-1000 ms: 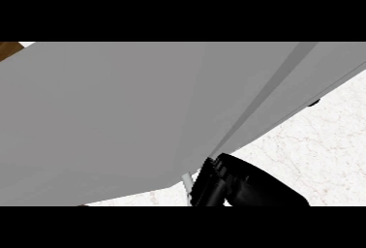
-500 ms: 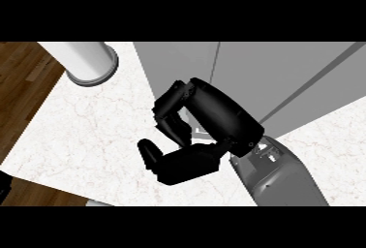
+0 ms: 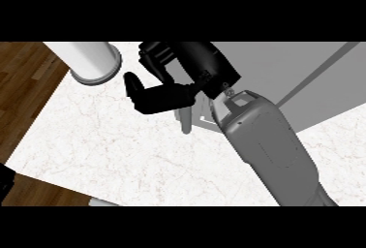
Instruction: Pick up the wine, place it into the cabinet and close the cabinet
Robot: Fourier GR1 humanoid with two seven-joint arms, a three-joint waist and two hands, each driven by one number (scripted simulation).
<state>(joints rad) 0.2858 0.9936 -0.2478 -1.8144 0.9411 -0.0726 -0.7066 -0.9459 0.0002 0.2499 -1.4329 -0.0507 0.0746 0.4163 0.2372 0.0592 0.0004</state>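
right hand (image 3: 172,82), fingers (image 3: 154,53) curled, against cabinet (image 3: 300,77)

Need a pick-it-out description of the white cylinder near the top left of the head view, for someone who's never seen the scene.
Start at the white marble counter and follow it to its far left corner beside the wood floor. The white cylinder stands there, left of the black hand and grey cabinet. It is the only round, plain white object in view.

You get no readable text, label, brand, number or sign in head view. Cabinet (image 3: 286,72) face plain grey, unmarked. White cylinder (image 3: 89,60) at upper left blank. Grey forearm (image 3: 268,140) casing bears no lettering. Marble counter (image 3: 114,150) shows veining only, no print.
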